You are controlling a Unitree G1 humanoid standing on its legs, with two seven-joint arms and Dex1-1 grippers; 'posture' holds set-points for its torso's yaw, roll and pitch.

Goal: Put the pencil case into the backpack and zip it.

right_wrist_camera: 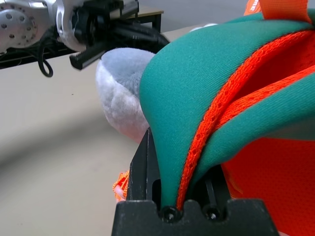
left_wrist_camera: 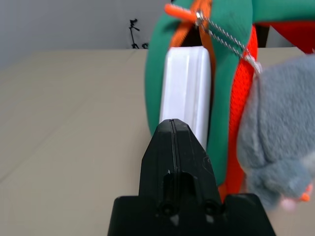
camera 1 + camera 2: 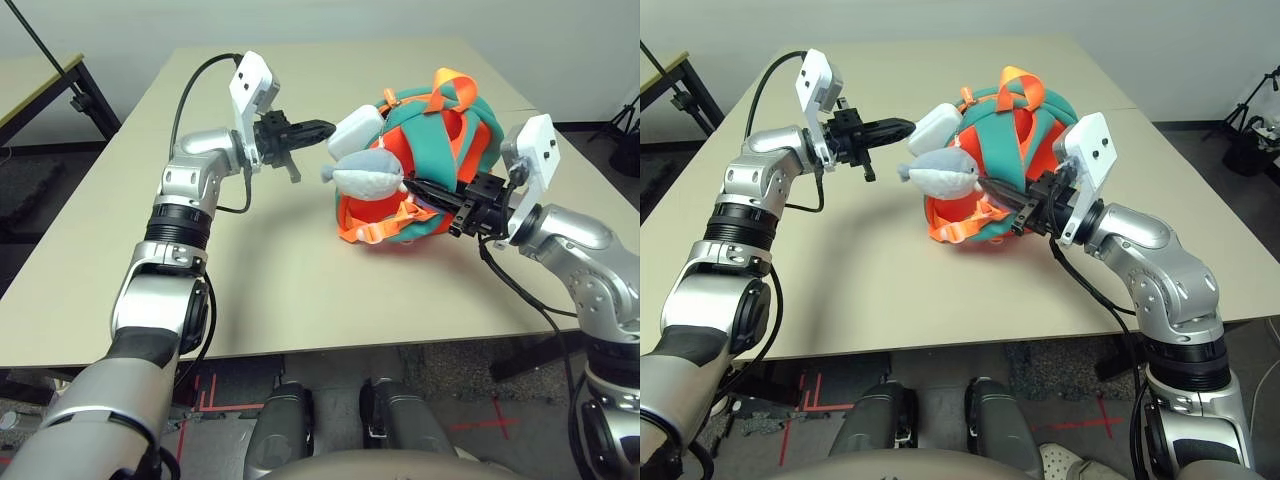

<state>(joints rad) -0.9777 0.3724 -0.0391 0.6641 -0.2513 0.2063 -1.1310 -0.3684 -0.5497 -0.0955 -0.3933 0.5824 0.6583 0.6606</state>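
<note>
The orange backpack (image 3: 440,150) with teal trim lies on its side in the middle of the table. The white pencil case (image 3: 355,128) sticks out of its opening, one end inside between the teal edges (image 2: 157,73). My left gripper (image 3: 325,128) is shut and empty. Its tip is at the case's outer end (image 2: 186,88); I cannot tell if it touches. The grey plush shark (image 3: 368,172) hangs just below the case. My right gripper (image 3: 420,188) is shut on a fold of the backpack's teal and orange fabric (image 1: 197,123) at its near side.
The beige table (image 3: 300,270) has bare surface all around the backpack. Loose orange webbing straps (image 3: 375,228) spill toward the near side. Another table (image 3: 40,80) stands off to the far left, and a dark stand (image 3: 625,110) is on the floor at the right.
</note>
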